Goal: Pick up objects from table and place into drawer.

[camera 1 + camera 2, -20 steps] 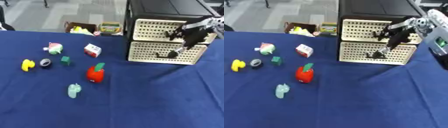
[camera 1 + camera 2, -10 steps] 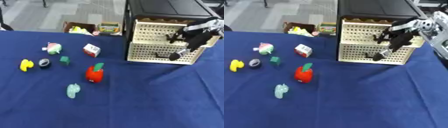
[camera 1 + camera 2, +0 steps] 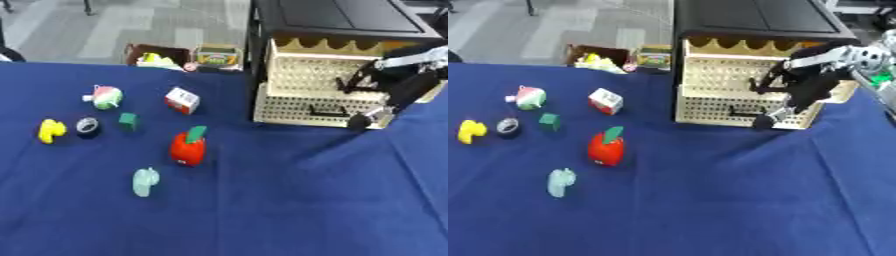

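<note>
Right hand (image 3: 808,85) blurred against drawer (image 3: 737,82).

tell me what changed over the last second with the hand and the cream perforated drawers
The robot's right hand, at the handle of the upper cream perforated drawer, has drawn that drawer out toward the robot; its top edge now stands clear of the black cabinet. The lower drawer and the toys on the blue cloth stayed put.

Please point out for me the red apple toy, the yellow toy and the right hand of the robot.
red apple toy (image 3: 187,149), left eye view, on its red body.
yellow toy (image 3: 50,130), left eye view, on its middle.
right hand (image 3: 808,85), right eye view, on the dark palm at the drawer front.
</note>
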### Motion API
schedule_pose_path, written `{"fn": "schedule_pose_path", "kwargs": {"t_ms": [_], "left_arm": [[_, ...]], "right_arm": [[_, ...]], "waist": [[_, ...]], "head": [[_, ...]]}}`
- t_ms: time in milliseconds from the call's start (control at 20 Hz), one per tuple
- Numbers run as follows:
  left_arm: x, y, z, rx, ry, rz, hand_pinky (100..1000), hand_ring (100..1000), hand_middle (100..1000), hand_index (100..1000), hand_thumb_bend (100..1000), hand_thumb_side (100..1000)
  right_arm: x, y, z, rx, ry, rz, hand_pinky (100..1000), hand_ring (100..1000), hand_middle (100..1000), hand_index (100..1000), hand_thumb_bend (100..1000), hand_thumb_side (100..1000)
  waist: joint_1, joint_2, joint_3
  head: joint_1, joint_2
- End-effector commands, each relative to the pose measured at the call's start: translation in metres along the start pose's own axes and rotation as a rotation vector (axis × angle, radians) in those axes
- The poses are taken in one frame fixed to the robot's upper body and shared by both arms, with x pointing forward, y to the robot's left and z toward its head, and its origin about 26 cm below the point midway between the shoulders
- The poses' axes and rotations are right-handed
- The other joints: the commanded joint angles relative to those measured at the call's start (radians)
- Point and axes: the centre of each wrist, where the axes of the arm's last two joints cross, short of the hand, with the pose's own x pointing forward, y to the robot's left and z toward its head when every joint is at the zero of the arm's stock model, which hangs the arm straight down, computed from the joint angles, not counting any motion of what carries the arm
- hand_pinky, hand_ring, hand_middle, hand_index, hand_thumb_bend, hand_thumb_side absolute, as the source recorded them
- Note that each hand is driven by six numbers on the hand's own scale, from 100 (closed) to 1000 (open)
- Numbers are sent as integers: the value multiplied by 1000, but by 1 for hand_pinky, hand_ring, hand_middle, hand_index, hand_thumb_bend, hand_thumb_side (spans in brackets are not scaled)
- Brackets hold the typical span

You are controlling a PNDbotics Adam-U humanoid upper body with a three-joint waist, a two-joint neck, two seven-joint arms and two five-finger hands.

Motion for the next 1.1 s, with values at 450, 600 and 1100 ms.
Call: {"fn": "schedule_pose_path", "kwargs": {"t_ms": [450, 600, 1100], "left_arm": [[9, 2, -8, 6, -48, -1, 461, 494, 469, 745, 100, 624], [10, 4, -10, 7, -57, -16, 463, 497, 472, 747, 100, 620], [20, 15, -24, -15, -149, -250, 467, 498, 477, 763, 100, 598]], "right_arm": [[10, 10, 46, 3, -31, 12, 100, 100, 100, 851, 817, 546], [16, 16, 54, 7, -44, 23, 100, 100, 100, 851, 800, 556], [26, 27, 69, 9, -53, 46, 100, 100, 100, 891, 813, 576]], "waist": [[2, -22, -4], [2, -24, -5], [9, -33, -16]], "head": [[0, -13], [1, -12], [15, -6]]}}
